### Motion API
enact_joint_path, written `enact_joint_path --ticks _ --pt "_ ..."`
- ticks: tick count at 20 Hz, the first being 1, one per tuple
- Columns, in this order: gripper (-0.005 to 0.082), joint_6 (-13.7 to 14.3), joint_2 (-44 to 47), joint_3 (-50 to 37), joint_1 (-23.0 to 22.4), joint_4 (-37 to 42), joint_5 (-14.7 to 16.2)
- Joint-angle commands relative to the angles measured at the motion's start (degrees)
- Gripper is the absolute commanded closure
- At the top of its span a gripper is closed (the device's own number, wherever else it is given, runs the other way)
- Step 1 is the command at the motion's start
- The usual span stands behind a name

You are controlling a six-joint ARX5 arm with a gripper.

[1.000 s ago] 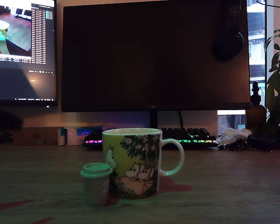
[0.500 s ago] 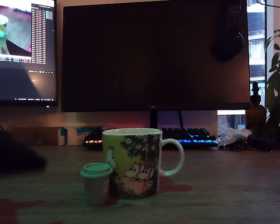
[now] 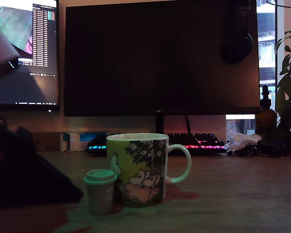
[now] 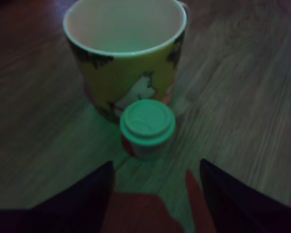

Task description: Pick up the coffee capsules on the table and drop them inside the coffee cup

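The coffee capsule is shown upright, lid up, directly ahead of the spread, empty gripper, with the coffee cup just beyond it.

No words can be read here. The side screen, at about ten o'clock in the exterior view, shows rows of tiny white writing, far too small to make out. The coffee cup has only cartoon pictures on it, with no letters or numbers.
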Motion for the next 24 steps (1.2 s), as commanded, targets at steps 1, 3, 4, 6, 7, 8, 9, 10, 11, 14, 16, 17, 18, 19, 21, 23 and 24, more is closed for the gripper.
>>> enact_joint_path --ticks 1,3,4,6,7,8,9,10,11,14,16,17,18,19,21,23,24 --pt "0.0255 0.9 1.9 0.7 0.2 1.7 0.3" --pt "0.026 1.2 4.1 2.0 0.3 1.7 1.2" --pt "0.0265 1.6 5.0 2.6 0.5 1.8 1.6" --pt "0.0272 1.9 7.0 3.9 0.6 2.0 1.8" --pt "0.0272 1.9 7.8 4.3 0.6 2.4 2.0" --pt "0.0272 2.0 8.6 4.7 0.6 2.6 2.2" --pt "0.0272 1.9 9.4 5.3 0.6 2.6 2.2" --pt "0.0272 2.0 10.1 5.9 0.6 2.6 2.4" --pt "0.0272 2.2 10.8 6.4 0.6 2.6 2.8" --pt "0.0272 2.2 11.4 7.5 0.6 2.3 3.3" --pt "0.0272 2.1 11.4 7.7 0.6 2.1 3.2" --pt "0.0272 2.2 11.4 7.8 0.6 2.0 3.2" --pt "0.0272 2.2 11.4 7.9 0.8 1.6 3.2" --pt "0.0272 2.1 11.4 8.0 0.9 1.0 3.2" --pt "0.0272 2.1 11.4 8.0 1.0 0.7 3.2" --pt "0.0274 2.1 11.4 8.2 1.0 0.7 3.2" --pt "0.0294 2.1 11.4 8.3 1.0 0.6 3.2"
